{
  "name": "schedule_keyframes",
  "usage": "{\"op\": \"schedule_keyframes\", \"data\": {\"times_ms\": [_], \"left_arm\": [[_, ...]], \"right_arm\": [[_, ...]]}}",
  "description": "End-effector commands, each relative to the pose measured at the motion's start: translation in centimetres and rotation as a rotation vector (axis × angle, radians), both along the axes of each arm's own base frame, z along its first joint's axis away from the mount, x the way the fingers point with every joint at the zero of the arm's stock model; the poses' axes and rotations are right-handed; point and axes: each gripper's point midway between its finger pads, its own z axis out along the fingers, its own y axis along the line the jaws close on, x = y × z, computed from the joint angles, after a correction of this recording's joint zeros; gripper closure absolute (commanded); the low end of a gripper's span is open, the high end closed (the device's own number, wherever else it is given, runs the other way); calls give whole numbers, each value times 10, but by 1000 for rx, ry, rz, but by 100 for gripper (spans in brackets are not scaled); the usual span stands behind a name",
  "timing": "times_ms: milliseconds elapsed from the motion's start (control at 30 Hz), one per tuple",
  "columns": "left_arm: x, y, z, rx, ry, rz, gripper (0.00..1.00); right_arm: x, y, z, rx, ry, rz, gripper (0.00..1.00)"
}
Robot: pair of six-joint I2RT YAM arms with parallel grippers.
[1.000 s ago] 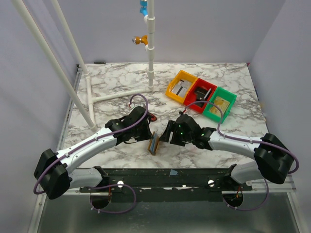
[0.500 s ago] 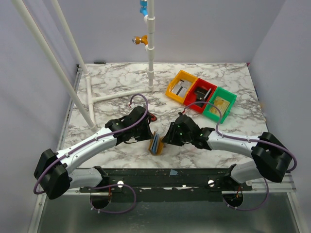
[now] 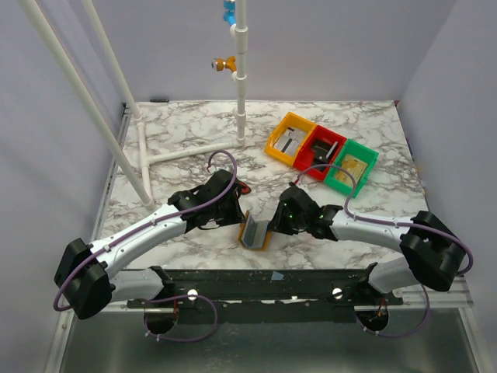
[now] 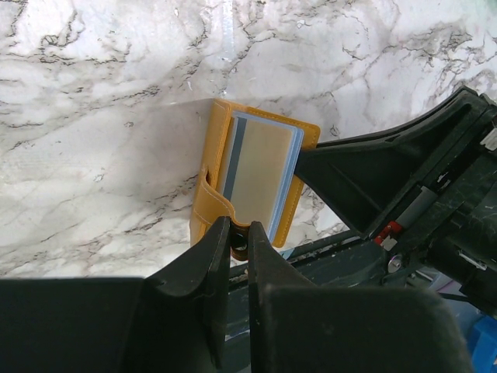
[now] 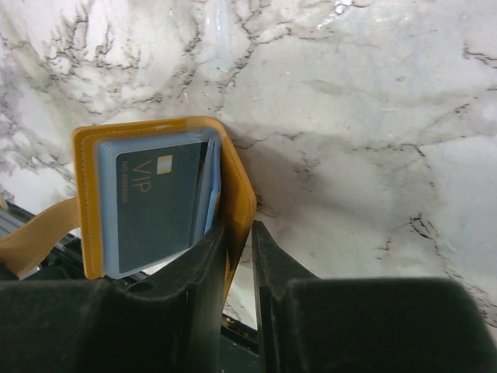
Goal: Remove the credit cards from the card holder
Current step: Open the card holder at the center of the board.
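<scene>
Mustard-brown leather, the card holder stands on edge near the front middle of the worktop, spread open in a V between two robot arms. The left tool has its black fingers almost together, pinching the upper edge of one cover. The right tool is clamped on the outer edge of the other cover, with the leather squeezed between its fingers. The credit cards sit tucked in the pale blue lining. The one facing the right wrist camera is dark grey and marked VIP. The one facing the left wrist camera is pale, with a blue stripe down one side. The worktop is white marble with grey veins. Three small bins stand in a row at its far right: orange, red and green. A white pipe frame rises at the back and left, and plain lilac-grey walls close the space in. A second ago the card holder was a narrow, nearly closed wedge, and the right tool's fingers stood wide apart beside it. They have since closed on the cover and the holder has opened.
</scene>
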Motion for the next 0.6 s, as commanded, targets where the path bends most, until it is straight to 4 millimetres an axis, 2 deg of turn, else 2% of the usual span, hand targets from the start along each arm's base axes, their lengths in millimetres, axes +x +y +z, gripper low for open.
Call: {"op": "schedule_keyframes", "data": {"times_ms": [0,167,267,367,567], "left_arm": [[-1,-1,10,-23,-19,-16,100],[-4,-4,14,-41,-12,-34,100],[-6,-5,16,-49,-14,-39,100],[-6,-6,17,-50,-14,-40,100],[-7,-4,7,-26,0,-35,100]], "right_arm": [[-1,-16,-15,-83,-2,-26,77],[2,-21,-18,-104,-6,-36,77],[4,-28,-21,-128,-7,-47,70],[6,-33,-19,-134,-17,-57,68],[6,-30,-16,-118,-15,-46,66]]}}
